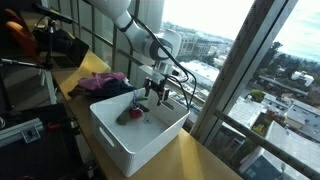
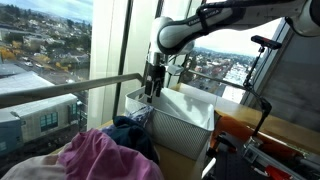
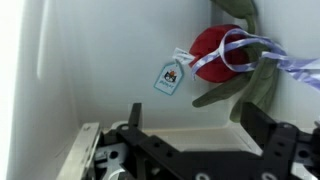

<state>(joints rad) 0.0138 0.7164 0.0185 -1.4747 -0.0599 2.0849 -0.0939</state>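
The fingers (image 3: 134, 116) stand wide apart and hold nothing; in the wrist view they come up from the bottom edge, one dark prong on each side, with the white floor of a bin (image 3: 90, 60) between them. A red stuffed toy (image 3: 222, 50) lies inside that bin at about 1 o'clock from the fingers, clear of them and resting against the bin's wall. A small paper tag (image 3: 170, 76) hangs off the toy toward 8 o'clock, and a pale ribbon (image 3: 268, 55) loops across it and trails off to 3 o'clock. In an exterior view the fingers (image 1: 152, 96) hang just over the open bin (image 1: 130, 150), with the toy (image 1: 131, 114) below them at about 8 o'clock, near but not touching. The bin sits on a wooden surface (image 1: 205, 162) beside a tall window (image 1: 240, 60). A heap of pink and purple clothes (image 1: 100, 83) lies on the surface at 10 o'clock from the bin, just beside its rim.
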